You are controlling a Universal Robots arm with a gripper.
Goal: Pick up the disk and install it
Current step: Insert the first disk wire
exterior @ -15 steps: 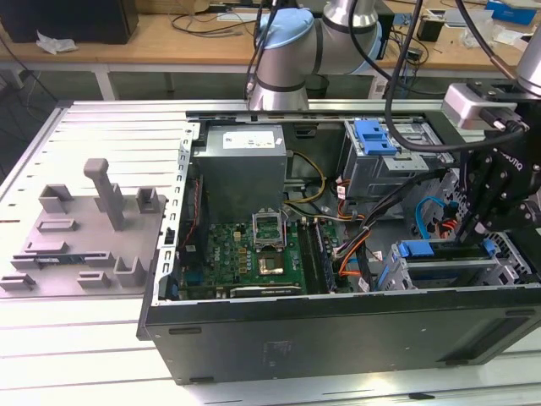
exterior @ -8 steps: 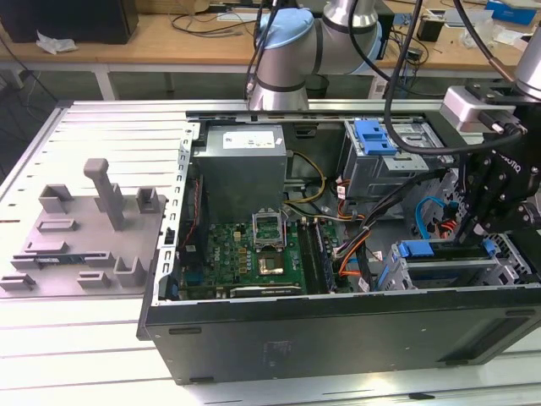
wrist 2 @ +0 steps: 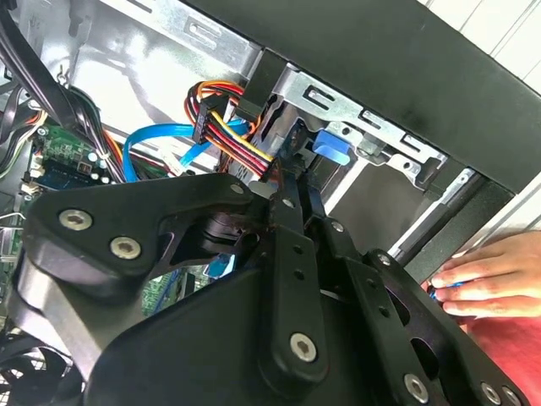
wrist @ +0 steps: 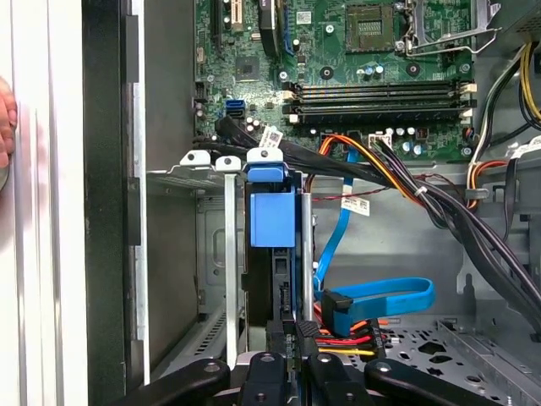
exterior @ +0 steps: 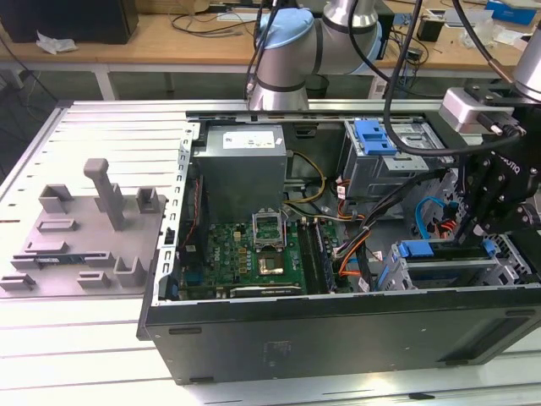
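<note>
The disk (wrist: 272,216) stands on edge in a slot of the metal drive cage (wrist: 199,161) inside the open computer case, its bright blue carrier facing the first wrist view. In the exterior view the disk's blue bracket (exterior: 416,249) sits low at the case's right end. My gripper (wrist: 294,326) is shut on the disk's rear edge, with its black fingers (wrist 2: 292,190) pressed close together. Seen from the exterior view, the gripper (exterior: 463,237) hangs just right of the bracket. In the second wrist view, the disk's blue tab (wrist 2: 331,145) shows beyond the fingertips.
A blue data cable (wrist: 380,298) and coloured power cables (wrist: 351,342) lie right beside the gripper. The motherboard (exterior: 254,254) fills the case's middle. A second cage with a blue latch (exterior: 376,135) stands behind. A person's hand (wrist 2: 490,275) rests outside the case wall. A grey fixture (exterior: 84,228) sits at the exterior view's left.
</note>
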